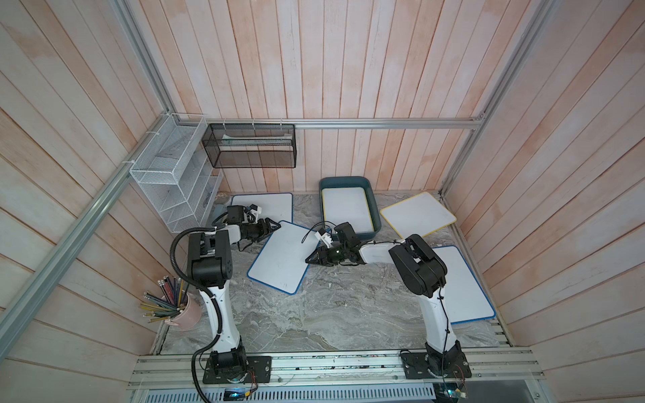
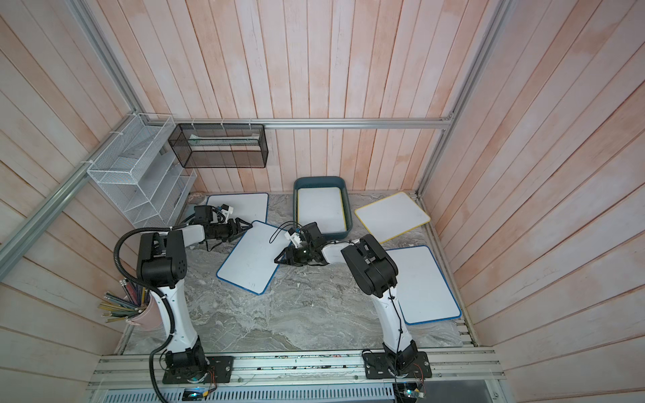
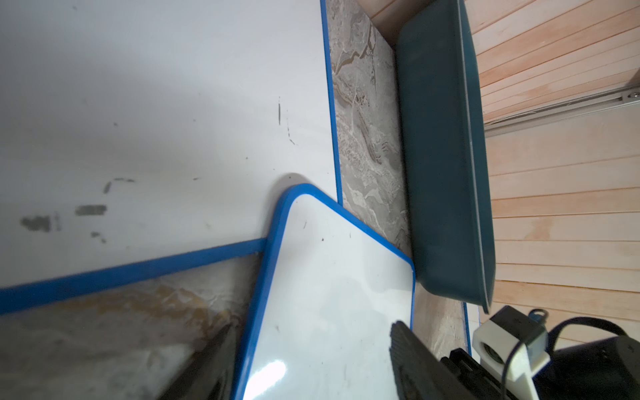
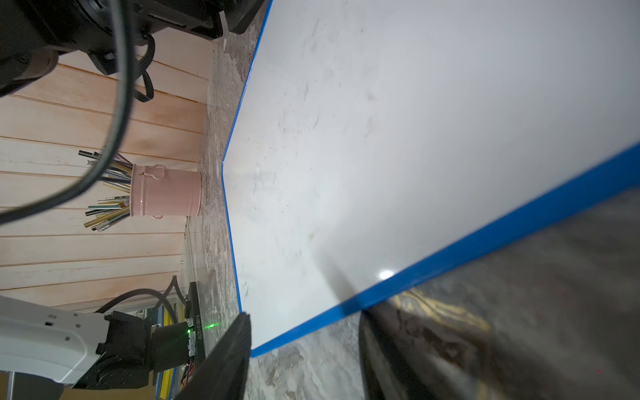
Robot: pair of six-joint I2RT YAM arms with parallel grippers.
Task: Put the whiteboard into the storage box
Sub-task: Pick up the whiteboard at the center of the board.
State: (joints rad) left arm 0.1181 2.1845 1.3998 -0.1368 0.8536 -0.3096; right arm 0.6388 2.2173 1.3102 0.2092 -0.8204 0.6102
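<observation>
One whiteboard was found in the storage box; a blue-edged whiteboard, between both parted, empty jaws, was not yet gripped.

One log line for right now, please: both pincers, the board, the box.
left pincer: open, at corner of centre blue-framed whiteboard | right pincer: open, at its opposite side | storage box: holds yellow-framed whiteboard

We note soft, even light in both top views; whiteboard shows a glare spot; near fingers look blurred, possibly defocus.
</observation>
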